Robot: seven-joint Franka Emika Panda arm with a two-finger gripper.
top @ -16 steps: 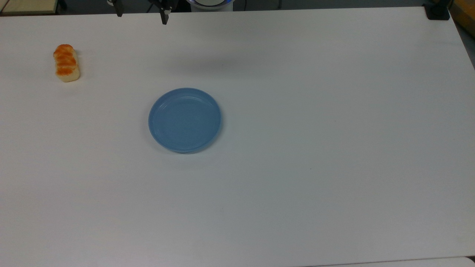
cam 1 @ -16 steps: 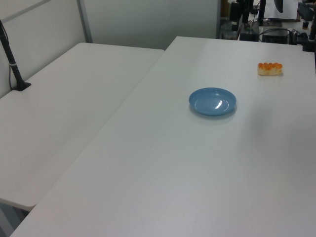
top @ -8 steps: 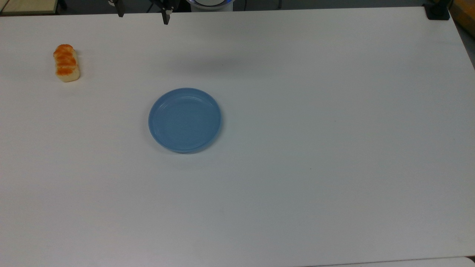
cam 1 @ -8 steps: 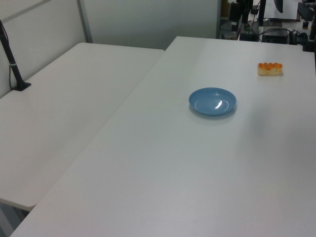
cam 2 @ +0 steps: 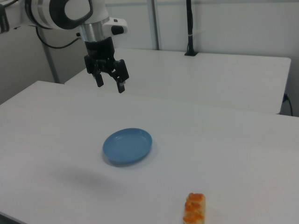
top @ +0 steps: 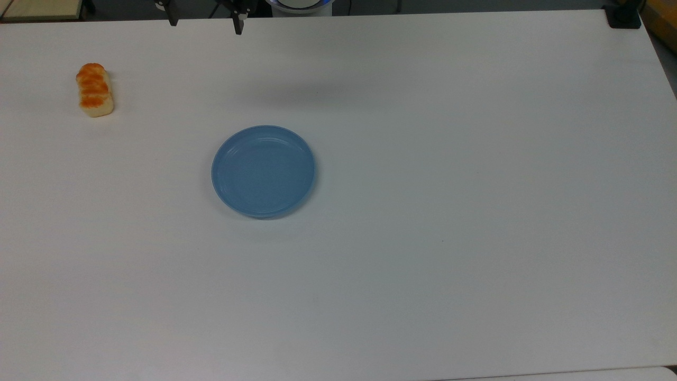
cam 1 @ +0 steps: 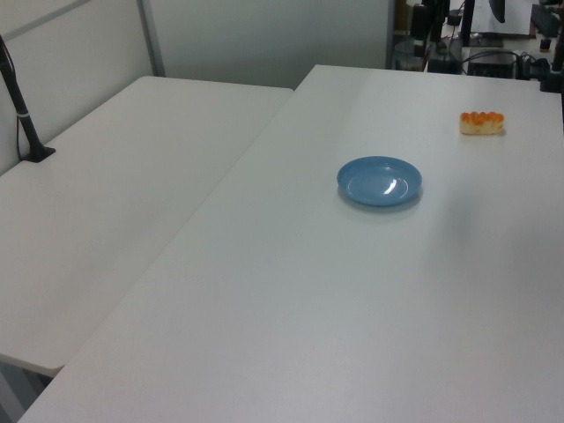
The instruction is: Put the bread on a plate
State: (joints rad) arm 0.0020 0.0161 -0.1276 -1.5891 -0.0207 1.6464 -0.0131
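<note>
I'm hanging my tool (cam 2: pixel 110 82), fingers apart, above the desk's (top: pixel 476 211) far edge; the orange-topped cream bread roll (top: pixel 94 90) is lying lengthwise toward the top view's left corner.

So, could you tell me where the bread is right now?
The bread lies on the white table near the top view's upper left corner, well apart from the blue plate.

**Layout on the table**

Plate (top: pixel 263 171) left of centre in the top view, flat on the table (top: pixel 476 211). Bread (top: pixel 94 89) at upper left of the top view, well apart from the plate, also on the table. Gripper (cam 2: pixel 110 84) at upper left of the right view, above and behind the plate, seemingly high off the surface, fingers spread. Second table (cam 1: pixel 115 220) alongside, at the left view's left.
</note>
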